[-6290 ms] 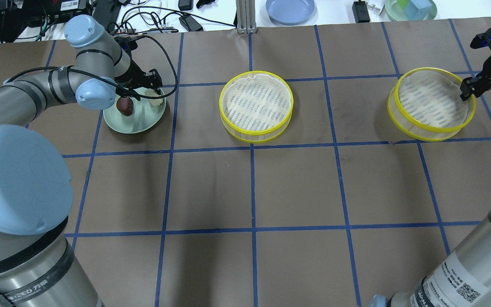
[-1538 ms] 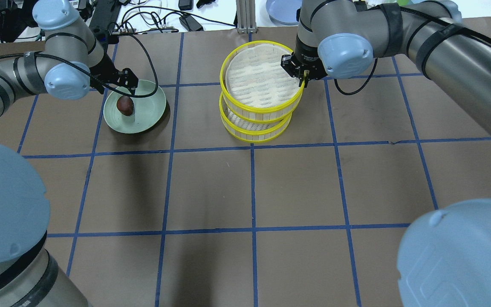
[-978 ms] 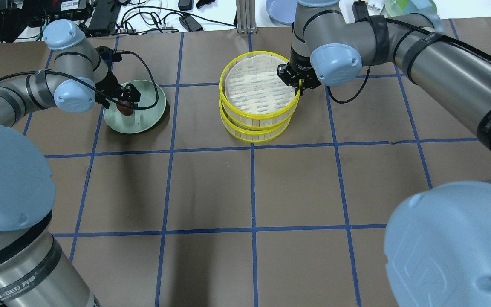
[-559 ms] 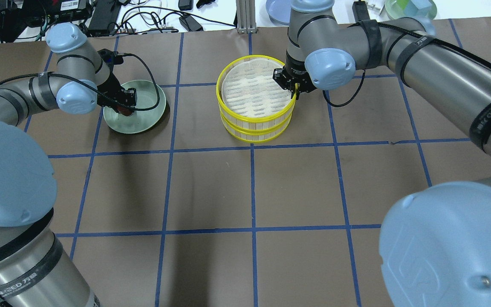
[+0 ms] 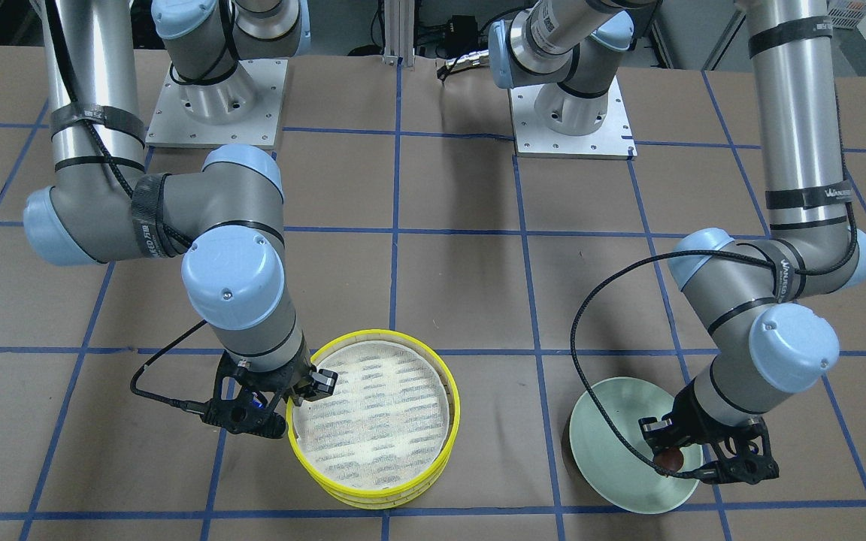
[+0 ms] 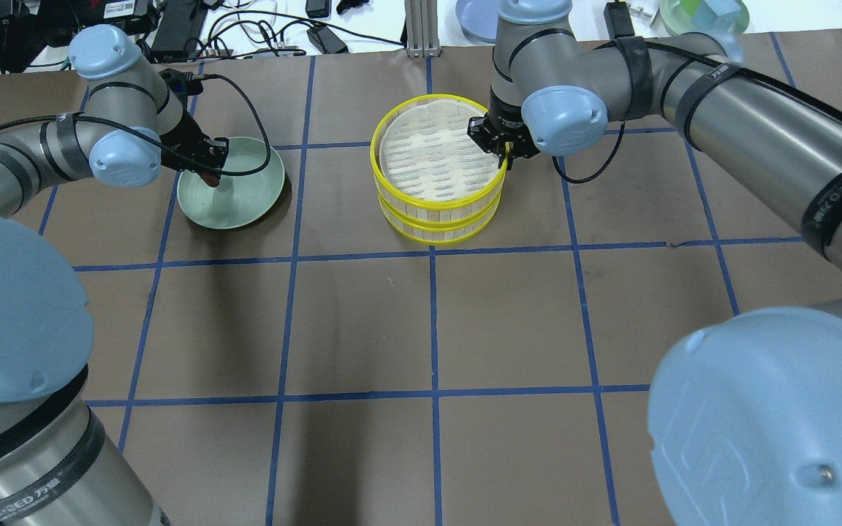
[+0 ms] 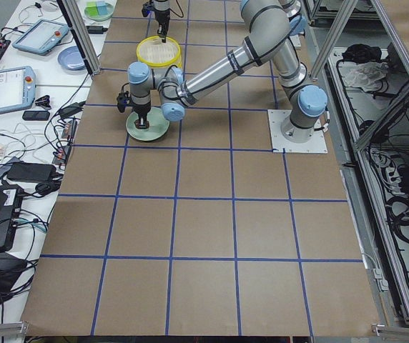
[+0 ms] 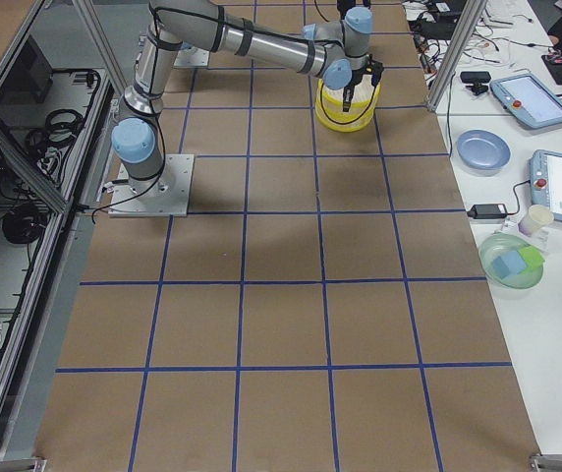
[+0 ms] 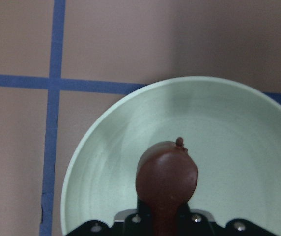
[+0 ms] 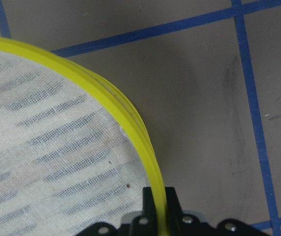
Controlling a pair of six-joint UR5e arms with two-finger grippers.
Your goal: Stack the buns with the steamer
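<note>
The left gripper [image 6: 207,168] pinches the probably soft, dark reddish-brown bun [image 9: 166,172] across its middle over the pale green plate [image 6: 249,201], while the right gripper [image 6: 503,152] clamps the upper steamer [image 6: 435,204] by its thin rim.

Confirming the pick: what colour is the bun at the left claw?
Dark reddish-brown oval bun; left wrist view shows it best.

Yellow steamer stack [image 8: 348,110] on the gridded table [image 8: 281,324], right arm [image 8: 261,44] reaching over it.
</note>
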